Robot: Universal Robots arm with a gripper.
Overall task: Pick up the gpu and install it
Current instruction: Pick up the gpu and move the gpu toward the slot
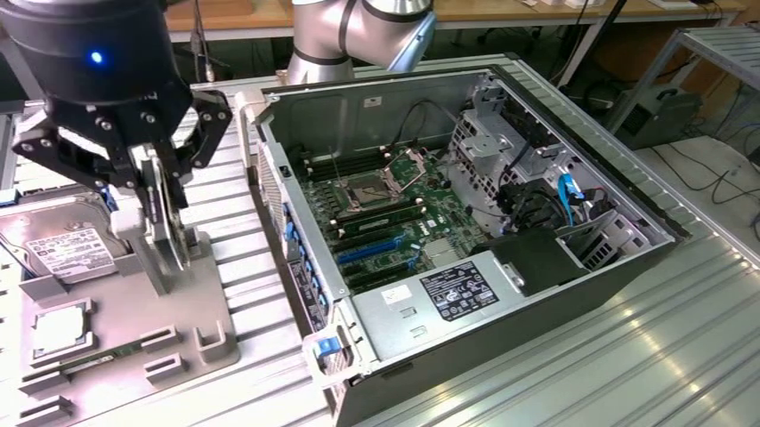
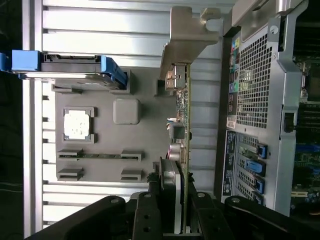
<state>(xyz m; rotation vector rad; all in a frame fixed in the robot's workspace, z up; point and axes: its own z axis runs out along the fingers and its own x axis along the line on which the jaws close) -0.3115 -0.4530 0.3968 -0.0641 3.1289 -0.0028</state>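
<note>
The gpu (image 1: 166, 240), a thin dark slab, is clamped edge-on and upright by the pincer (image 1: 155, 182) at the grey moulded tray (image 1: 208, 311), at nine o'clock from the open metal case (image 1: 594, 294). A labelled hard drive (image 1: 66, 249) and a square chip (image 1: 60, 329) are held in the tray. The gpu's pale bracket (image 2: 187, 45) is shown in the wrist view.

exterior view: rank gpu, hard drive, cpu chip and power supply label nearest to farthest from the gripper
1. gpu: upright, in the gripper
2. hard drive: exterior view's left
3. cpu chip: lower left
4. power supply label: exterior view's right
</note>
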